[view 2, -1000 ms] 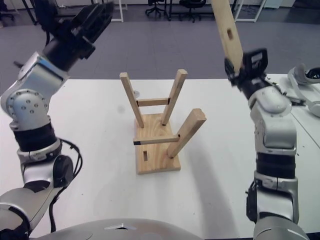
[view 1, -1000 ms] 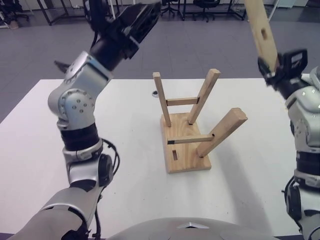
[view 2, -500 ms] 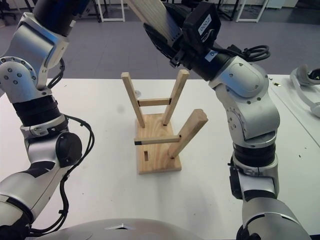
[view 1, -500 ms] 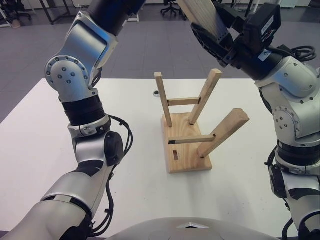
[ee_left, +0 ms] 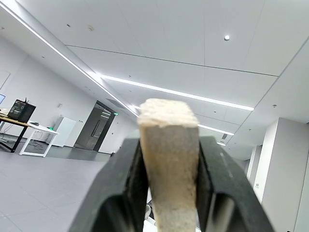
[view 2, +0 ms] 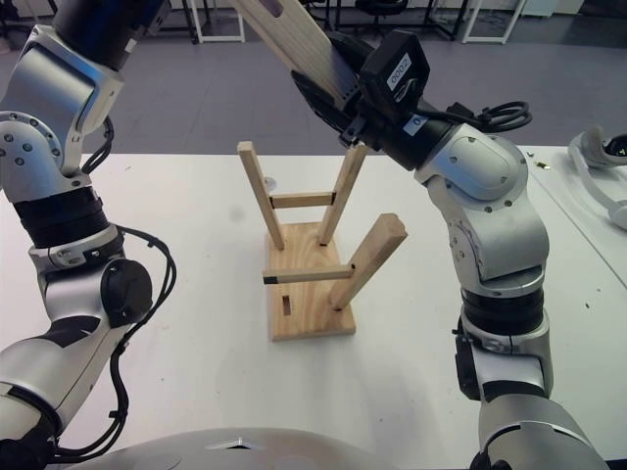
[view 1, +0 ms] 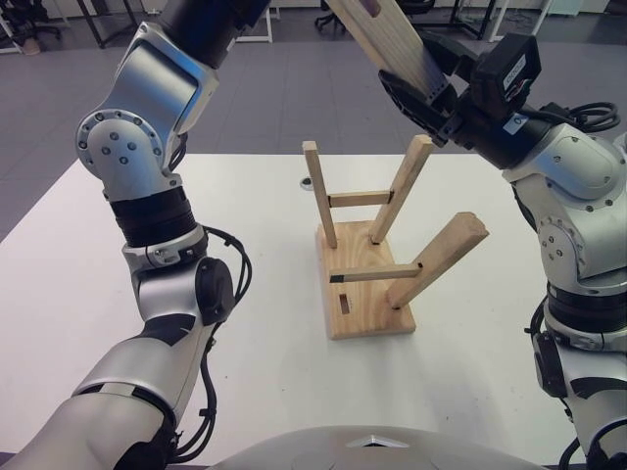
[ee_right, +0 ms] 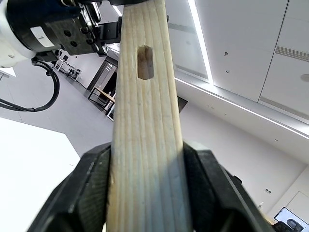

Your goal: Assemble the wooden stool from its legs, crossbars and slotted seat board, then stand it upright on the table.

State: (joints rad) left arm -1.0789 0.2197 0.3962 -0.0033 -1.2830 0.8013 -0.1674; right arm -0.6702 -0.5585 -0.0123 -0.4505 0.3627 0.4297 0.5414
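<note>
Gripping loose leg (view 2: 302, 47) over upturned stool (view 1: 372, 304): right gripper (ee_right: 147, 162) clenched on lower end, left gripper (ee_left: 169, 145) clenched on upper end.

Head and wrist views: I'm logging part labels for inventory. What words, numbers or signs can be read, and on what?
White print on the black box at the right wrist: too small and tilted to read.
White sticker on the left arm's black housing, right wrist view: blurred, unreadable.
Stool and held leg: no print visible.
So nothing can be quoted.
</note>
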